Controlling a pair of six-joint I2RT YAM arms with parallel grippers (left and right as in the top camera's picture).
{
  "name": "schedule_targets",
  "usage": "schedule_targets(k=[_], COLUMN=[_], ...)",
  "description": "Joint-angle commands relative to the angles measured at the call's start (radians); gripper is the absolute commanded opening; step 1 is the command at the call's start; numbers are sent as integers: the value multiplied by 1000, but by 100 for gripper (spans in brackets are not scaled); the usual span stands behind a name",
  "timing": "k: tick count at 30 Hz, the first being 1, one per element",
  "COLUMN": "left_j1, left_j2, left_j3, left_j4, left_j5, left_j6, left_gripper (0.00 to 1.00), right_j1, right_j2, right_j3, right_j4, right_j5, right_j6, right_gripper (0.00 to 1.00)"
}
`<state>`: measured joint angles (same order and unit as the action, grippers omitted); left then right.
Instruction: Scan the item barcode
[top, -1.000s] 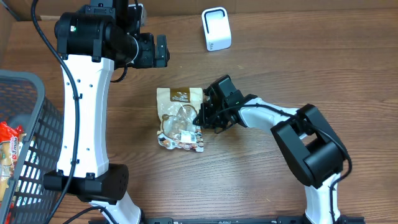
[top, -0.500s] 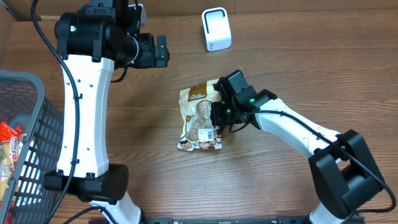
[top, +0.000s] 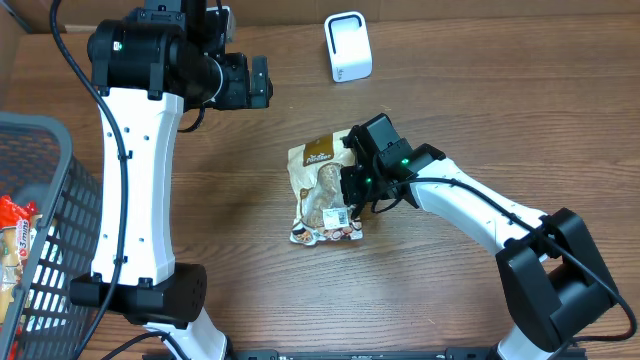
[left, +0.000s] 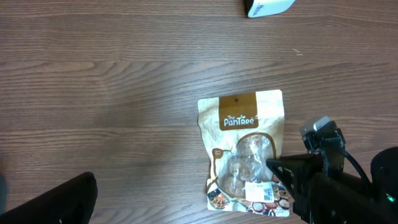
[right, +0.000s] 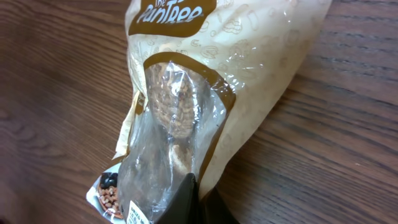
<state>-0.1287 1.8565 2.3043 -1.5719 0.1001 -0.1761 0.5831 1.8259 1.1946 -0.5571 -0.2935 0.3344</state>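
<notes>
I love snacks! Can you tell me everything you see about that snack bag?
The snack bag is a crinkly tan pouch with a brown top band reading PanTree, a clear window showing brownish pieces, and a white sticker near its bottom. It lies face up on the wooden table, and the right hand pinches its edge.

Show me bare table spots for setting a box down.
Bare wood lies between the white left arm and the tan snack pouch, and right of the white scanner box. Crowded: the pouch's edge at the right fingers, and by the grey wire basket.
</notes>
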Motion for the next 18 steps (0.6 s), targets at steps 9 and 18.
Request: schedule_targets(k=[9,18], left_j1=[4,4], left_j2=[6,6], left_j3=[3,3], left_j4=[2,2], left_j5=[-6,-6], left_j6=[15,15], left_gripper=[99,100], right_j1=[-18,-61], right_j2=[-31,-31], right_j3=[-2,-2], right_j4=[24,27], right_j5=[-69,-264], right_j6=[-21,-21], right_gripper=[4,4])
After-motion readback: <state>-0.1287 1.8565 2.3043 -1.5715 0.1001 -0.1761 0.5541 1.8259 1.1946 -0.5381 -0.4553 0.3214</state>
